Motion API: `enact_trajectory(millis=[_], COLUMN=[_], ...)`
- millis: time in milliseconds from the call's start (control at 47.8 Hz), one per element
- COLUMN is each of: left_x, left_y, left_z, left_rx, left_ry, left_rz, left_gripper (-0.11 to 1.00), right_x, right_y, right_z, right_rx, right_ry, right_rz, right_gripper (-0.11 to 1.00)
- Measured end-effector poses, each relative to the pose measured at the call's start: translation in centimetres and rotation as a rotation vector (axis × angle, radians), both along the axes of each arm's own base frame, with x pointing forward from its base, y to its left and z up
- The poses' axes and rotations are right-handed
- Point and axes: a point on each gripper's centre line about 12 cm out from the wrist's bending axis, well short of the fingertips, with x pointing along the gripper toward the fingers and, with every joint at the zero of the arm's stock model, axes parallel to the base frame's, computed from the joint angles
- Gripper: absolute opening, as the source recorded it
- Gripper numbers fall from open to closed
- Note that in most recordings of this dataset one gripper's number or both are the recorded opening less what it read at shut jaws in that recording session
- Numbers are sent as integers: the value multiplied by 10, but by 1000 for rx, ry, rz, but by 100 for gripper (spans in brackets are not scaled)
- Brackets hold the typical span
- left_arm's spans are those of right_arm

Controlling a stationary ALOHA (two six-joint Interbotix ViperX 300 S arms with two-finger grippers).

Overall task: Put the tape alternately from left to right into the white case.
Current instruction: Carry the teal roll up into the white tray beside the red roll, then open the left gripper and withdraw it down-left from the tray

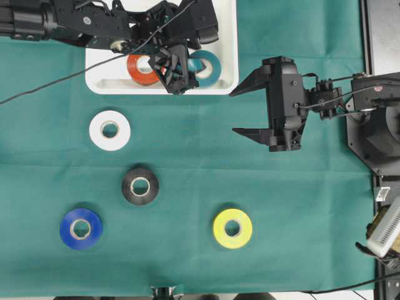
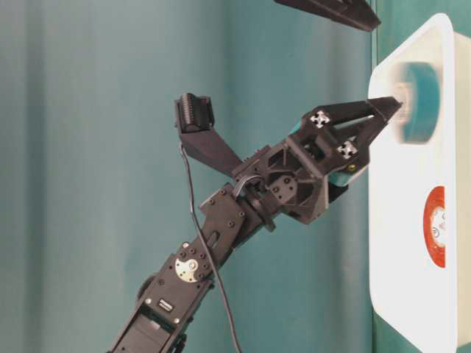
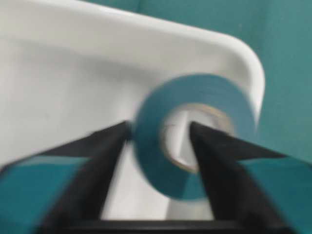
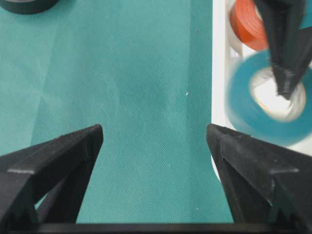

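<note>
The white case lies at the top of the green cloth. Inside it a red-orange tape lies flat, and a teal tape is to its right. My left gripper hangs over the case with its fingers apart. One finger is outside the teal tape and the other is in its core, and the roll is blurred with motion. My right gripper is open and empty over bare cloth, right of the case. White, black, blue and yellow tapes lie on the cloth.
The right arm's base stands at the right table edge. A black cable trails from the left arm across the cloth's upper left. In the right wrist view the case rim runs just right of my open fingers.
</note>
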Motion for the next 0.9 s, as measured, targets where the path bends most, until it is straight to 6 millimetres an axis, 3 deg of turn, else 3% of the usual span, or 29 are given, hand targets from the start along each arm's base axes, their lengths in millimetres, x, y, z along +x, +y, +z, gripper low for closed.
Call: enact_trajectory(millis=[63,105,732,899], left_x=[0,0,0,3], left_y=[0,0,-1,-14], left_z=[-1,-3,-2,2], left_rx=[0,0,0,2], left_ry=[2,5,5,-3], left_rz=[0,-1,-2,-30], left_gripper=[91,95,94,94], right_x=[0,0,0,0], right_y=[0,0,0,0], right_z=[0,0,0,0], right_rx=[0,0,0,0], right_ry=[-2,-2,0,-2], right_rz=[2,2,2,2], right_gripper=[66,66,66,66])
